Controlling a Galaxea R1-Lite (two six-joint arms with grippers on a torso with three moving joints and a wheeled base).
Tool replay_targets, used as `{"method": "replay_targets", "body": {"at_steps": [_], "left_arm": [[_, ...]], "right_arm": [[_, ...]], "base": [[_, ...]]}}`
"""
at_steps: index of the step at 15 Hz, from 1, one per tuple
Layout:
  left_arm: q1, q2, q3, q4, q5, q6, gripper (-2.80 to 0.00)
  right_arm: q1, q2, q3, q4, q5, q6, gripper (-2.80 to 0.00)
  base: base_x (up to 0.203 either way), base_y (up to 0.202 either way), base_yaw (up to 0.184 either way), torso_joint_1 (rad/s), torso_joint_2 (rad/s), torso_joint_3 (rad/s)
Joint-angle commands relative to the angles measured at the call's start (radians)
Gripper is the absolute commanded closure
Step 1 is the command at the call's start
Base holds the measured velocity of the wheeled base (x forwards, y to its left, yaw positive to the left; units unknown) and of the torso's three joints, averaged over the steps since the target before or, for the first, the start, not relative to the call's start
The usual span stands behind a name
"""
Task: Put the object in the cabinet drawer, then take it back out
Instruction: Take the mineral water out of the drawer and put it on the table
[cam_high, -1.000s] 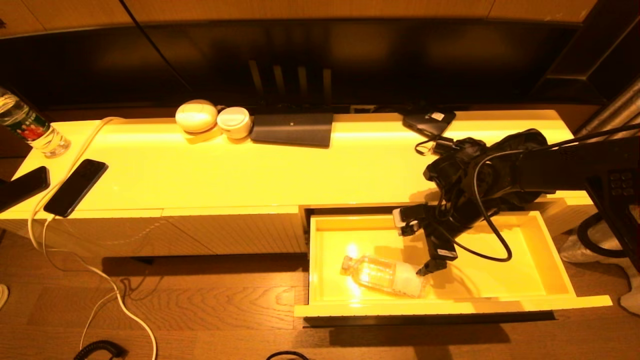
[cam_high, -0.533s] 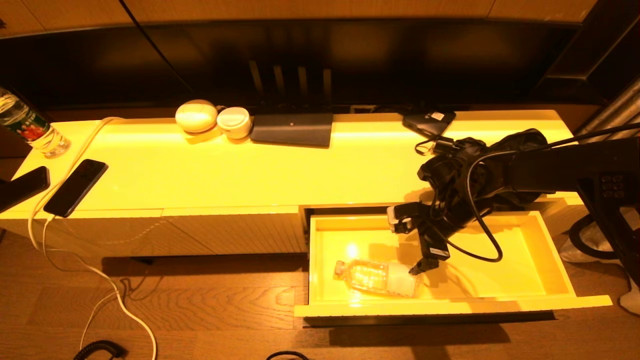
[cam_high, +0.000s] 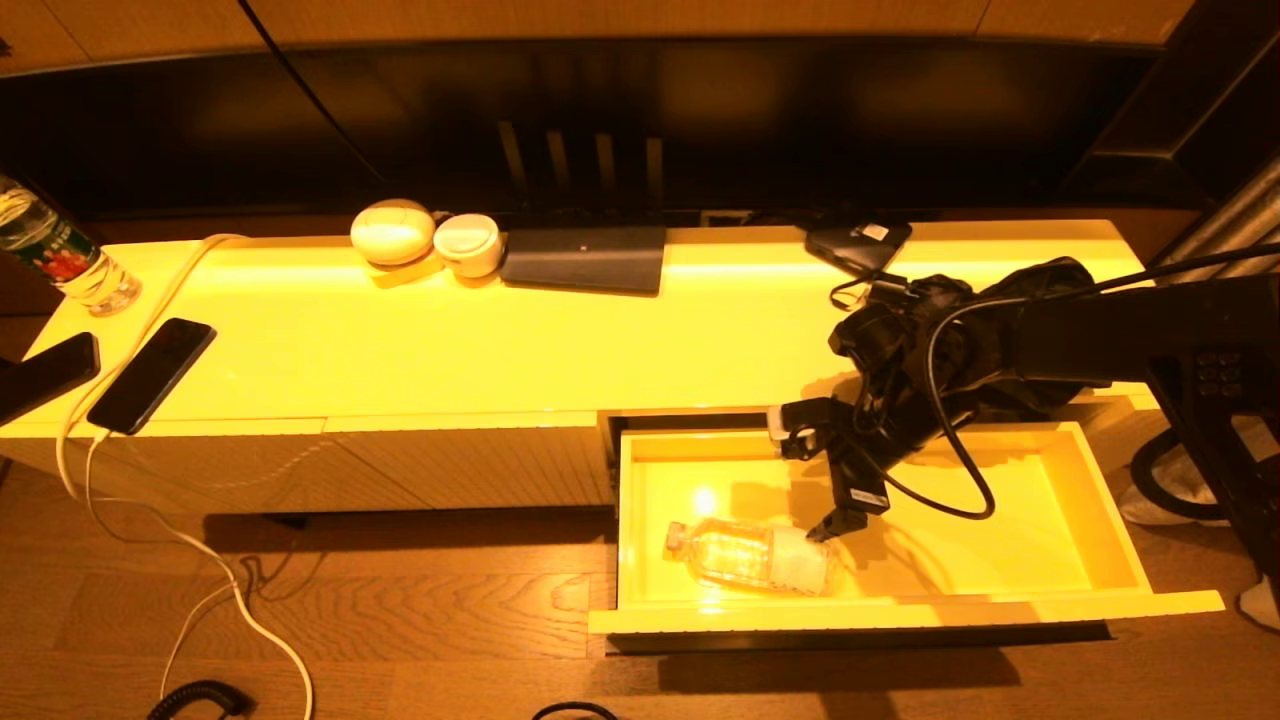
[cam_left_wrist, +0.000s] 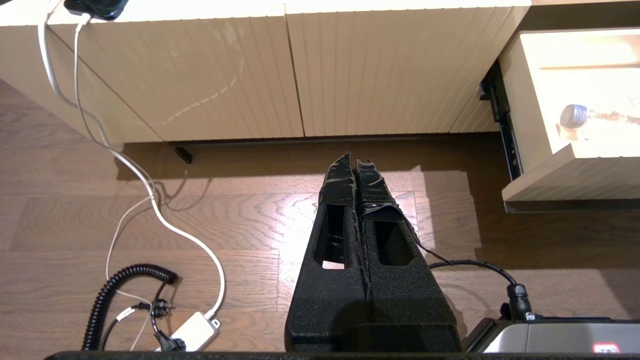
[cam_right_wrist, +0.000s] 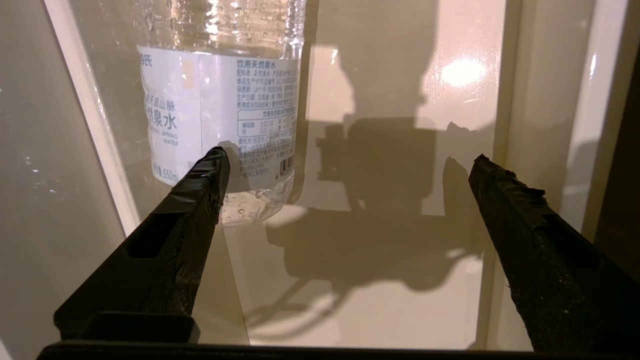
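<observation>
The right tool (cam_high: 815, 480) is hanging over the open cabinet drawer (cam_high: 1100, 520), its two black fingers (cam_right_wrist: 200, 190) spread wide and holding nothing. In the right wrist view, one fingertip is sitting just at the label end of the water bottle (cam_high: 752, 556), while the other finger is standing well apart, near the drawer's back wall. A black cable is looping from the arm down over the drawer's middle.

The water bottle is lying on its side on the drawer's glossy floor, near the front-left corner, with its cap pointing toward the left wall and its base toward the tool. Whether the fingertip is touching the bottle cannot be told. The right half of the drawer floor is lying bare, giving open room between the bottle's base and the right wall. The drawer's front edge is running close along the bottle.

Above, on the desk (cam_high: 500, 340), a dark flat pad (cam_high: 585, 258) and two round white cases (cam_high: 430, 238) are sitting along the back edge, two dark phones (cam_high: 150, 374) are lying at the left end, and another bottle (cam_high: 60, 255) is standing at the back-left corner. A white cord is trailing off the left end to the floor.

The left tool (cam_left_wrist: 356, 165) is parked low over the wooden floor, its fingers pressed together, facing the ribbed front panels (cam_left_wrist: 250, 75).
</observation>
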Motion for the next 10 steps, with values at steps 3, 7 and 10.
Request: {"method": "replay_targets", "body": {"at_steps": [3, 7, 10], "left_arm": [[0.000, 0.000, 0.002, 0.000, 0.000, 0.000, 0.00], [0.000, 0.000, 0.002, 0.000, 0.000, 0.000, 0.00], [0.000, 0.000, 0.002, 0.000, 0.000, 0.000, 0.00]], "right_arm": [[0.027, 0.026, -0.031, 0.007, 0.001, 0.016, -2.80], [0.038, 0.043, -0.037, 0.007, 0.001, 0.016, -2.80], [0.045, 0.055, -0.054, 0.007, 0.001, 0.017, -2.80]], "base": [[0.000, 0.000, 0.000, 0.000, 0.00, 0.000], [0.000, 0.000, 0.000, 0.000, 0.00, 0.000], [0.000, 0.000, 0.000, 0.000, 0.00, 0.000]]}}
